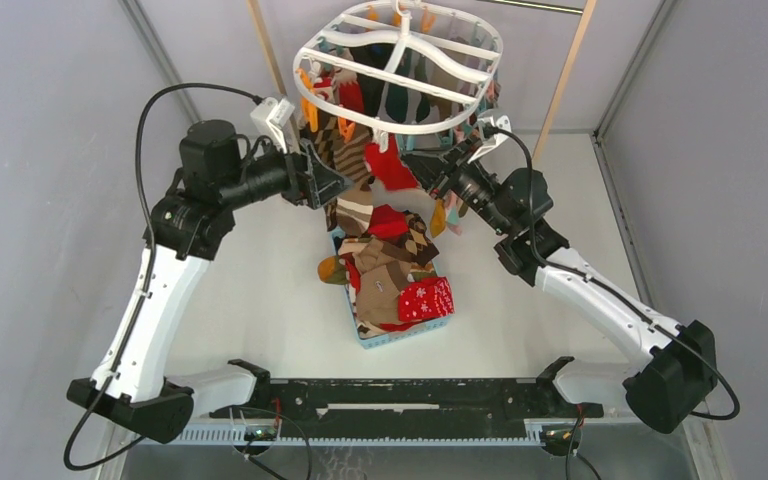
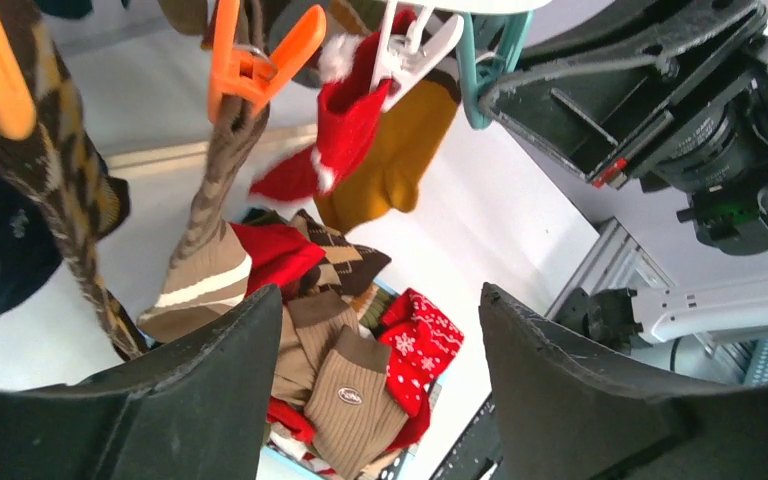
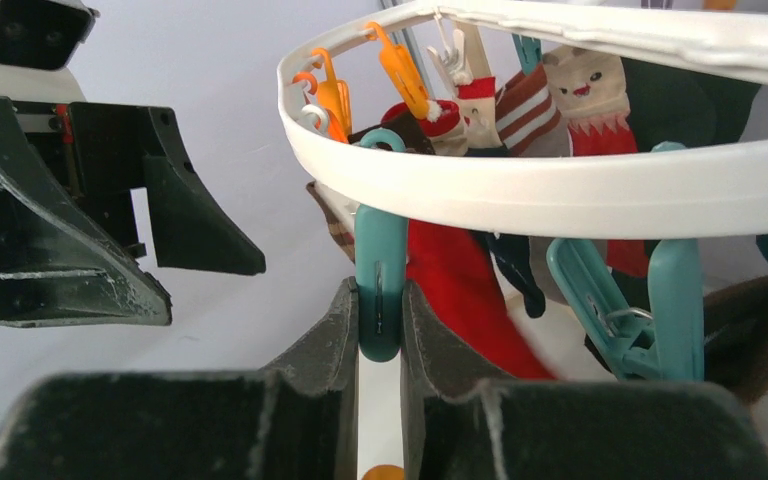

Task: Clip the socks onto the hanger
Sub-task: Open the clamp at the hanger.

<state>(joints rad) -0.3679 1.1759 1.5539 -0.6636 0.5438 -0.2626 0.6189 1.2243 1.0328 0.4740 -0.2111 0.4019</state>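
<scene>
The white oval hanger (image 1: 400,70) hangs at the top centre, with several socks clipped under it. A red sock (image 2: 345,130), a mustard sock (image 2: 400,160) and a brown striped sock (image 2: 205,270) dangle from its pins. My right gripper (image 3: 380,290) is shut on a teal clothespin (image 3: 380,250) under the hanger's rim (image 3: 560,190). In the top view it (image 1: 418,165) is at the hanger's front right. My left gripper (image 2: 380,300) is open and empty at the hanger's front left (image 1: 345,185), above the loose socks. A tan ribbed sock (image 2: 345,400) and a red snowflake sock (image 2: 420,340) lie below.
A light-blue basket (image 1: 400,335) in the middle of the table holds the pile of loose socks. Pale wooden rack poles (image 1: 565,75) rise behind the hanger. A black rail (image 1: 400,398) runs along the near edge. Grey walls close in on both sides.
</scene>
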